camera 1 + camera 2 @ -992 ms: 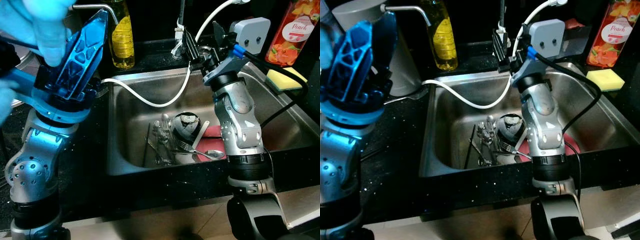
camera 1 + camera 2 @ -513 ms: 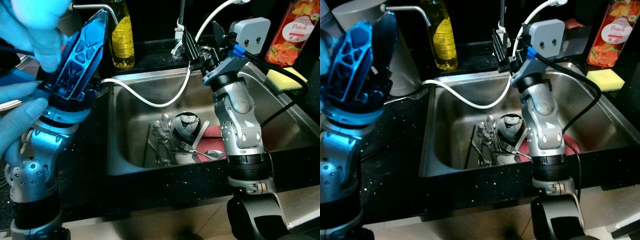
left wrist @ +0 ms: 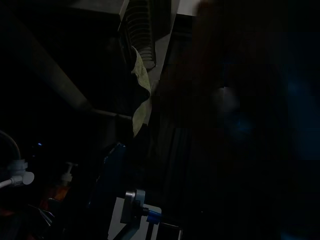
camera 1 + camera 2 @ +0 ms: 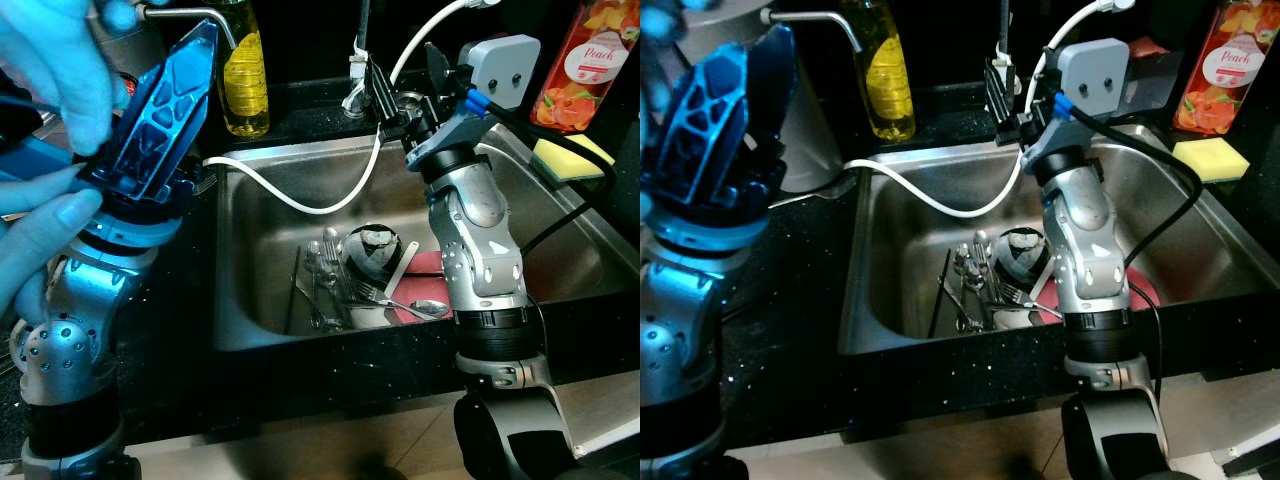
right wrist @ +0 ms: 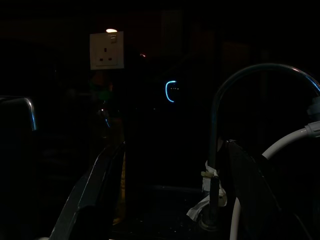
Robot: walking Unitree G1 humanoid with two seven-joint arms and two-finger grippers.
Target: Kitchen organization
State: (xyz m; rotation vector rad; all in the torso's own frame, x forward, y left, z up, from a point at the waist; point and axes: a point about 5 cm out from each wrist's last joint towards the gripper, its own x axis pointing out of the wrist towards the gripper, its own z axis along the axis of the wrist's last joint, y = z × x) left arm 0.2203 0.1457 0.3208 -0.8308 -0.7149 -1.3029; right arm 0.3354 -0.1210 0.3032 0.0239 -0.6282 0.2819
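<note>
A black speckled counter (image 4: 790,290) surrounds a steel sink (image 4: 262,300). At far left a person's bare hands (image 4: 45,60) grip the raised left gripper (image 4: 165,95); whether its fingers are parted I cannot tell. A yellow bottle (image 4: 243,70) stands behind. Down in the sink lie cutlery (image 4: 322,275), a bowl (image 4: 375,250) and a red plate (image 4: 1140,290). The right gripper (image 5: 165,200) hovers at the tap (image 5: 216,150), fingers apart, as its dark wrist view shows, along with a wall socket (image 5: 106,50). A sponge (image 4: 570,160) sits far right.

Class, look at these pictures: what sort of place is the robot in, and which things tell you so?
Most likely a home kitchen: a steel sink holding cutlery, a yellow dish-soap bottle behind it, and a sponge on the dark counter.
</note>
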